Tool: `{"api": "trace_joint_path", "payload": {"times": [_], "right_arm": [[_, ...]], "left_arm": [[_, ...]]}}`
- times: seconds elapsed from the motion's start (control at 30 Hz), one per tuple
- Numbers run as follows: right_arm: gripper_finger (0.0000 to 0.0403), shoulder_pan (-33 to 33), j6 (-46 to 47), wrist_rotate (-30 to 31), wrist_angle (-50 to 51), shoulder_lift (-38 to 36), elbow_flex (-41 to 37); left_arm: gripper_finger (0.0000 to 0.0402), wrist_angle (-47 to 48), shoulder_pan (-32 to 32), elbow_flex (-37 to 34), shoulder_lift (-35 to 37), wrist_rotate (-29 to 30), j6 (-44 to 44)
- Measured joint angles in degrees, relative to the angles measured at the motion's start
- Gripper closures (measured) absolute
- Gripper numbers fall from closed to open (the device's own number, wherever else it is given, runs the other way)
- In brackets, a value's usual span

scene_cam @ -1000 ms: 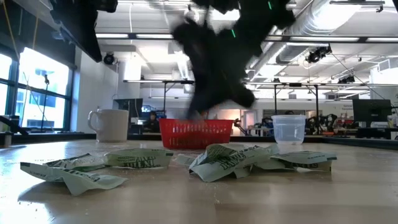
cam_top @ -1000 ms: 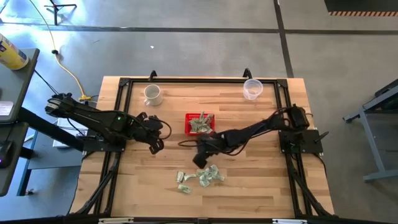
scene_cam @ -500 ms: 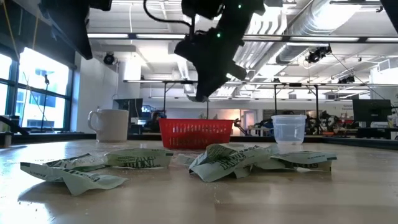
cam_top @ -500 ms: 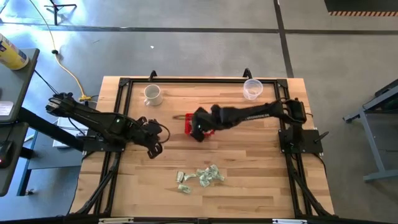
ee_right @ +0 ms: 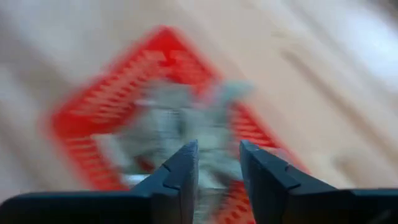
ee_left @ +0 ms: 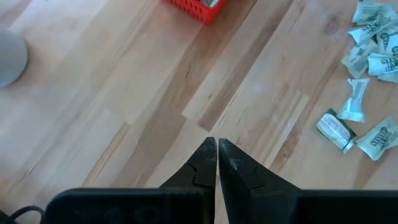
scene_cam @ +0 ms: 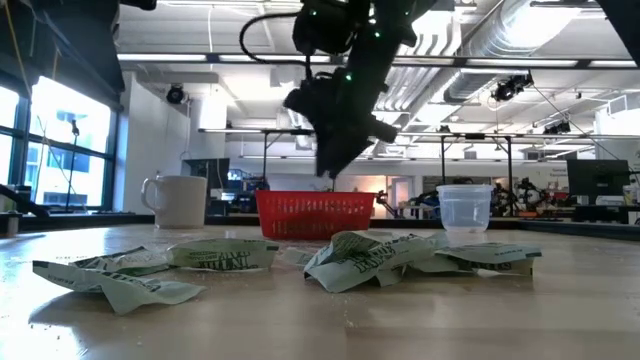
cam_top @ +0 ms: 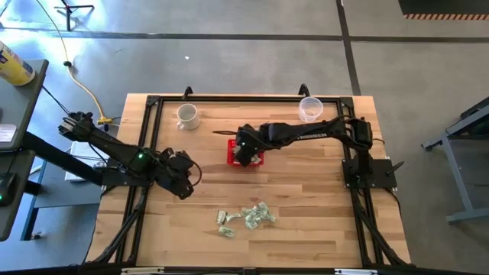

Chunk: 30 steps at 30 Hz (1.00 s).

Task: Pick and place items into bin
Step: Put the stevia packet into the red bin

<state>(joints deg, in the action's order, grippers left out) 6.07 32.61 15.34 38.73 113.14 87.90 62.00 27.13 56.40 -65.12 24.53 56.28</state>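
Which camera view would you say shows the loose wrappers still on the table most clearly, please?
The low view: the loose wrappers lie close, unblocked. The high view shows them small; the left wrist view catches some at its edge; the right wrist view shows none loose.

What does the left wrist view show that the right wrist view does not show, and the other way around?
Only the left wrist view shows the loose items lying on the wooden table, part of a pale rounded thing at the picture's edge, and the left gripper with its fingers together, holding nothing. Only the right wrist view shows the inside of the red basket, with pale pieces piled in it, and the right gripper above it, fingers apart. Both views share the red basket, though the left wrist view catches only one corner.
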Motion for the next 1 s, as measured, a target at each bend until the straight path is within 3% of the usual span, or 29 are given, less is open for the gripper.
{"api": "trace_joint_path", "payload": {"times": [0.07,0.13,0.6,1.0], "right_arm": [[0.0292,0.0,0.8,4.5,3.1,0.0,0.0],[0.0298,0.4,0.4,5.1,4.0,0.3,0.0],[0.0381,1.5,-1.6,-2.6,-4.7,4.9,0.0],[0.0383,0.0,-3.6,-8.5,-10.1,6.6,3.6]], "left_arm": [[0.0351,0.0,-0.1,0.0,0.0,0.1,0.0],[0.0351,0.0,-0.1,0.0,0.0,0.2,0.0],[0.0351,0.2,-0.1,0.0,0.0,2.1,-0.4],[0.035,1.0,-0.1,0.0,0.0,2.2,0.1]]}}
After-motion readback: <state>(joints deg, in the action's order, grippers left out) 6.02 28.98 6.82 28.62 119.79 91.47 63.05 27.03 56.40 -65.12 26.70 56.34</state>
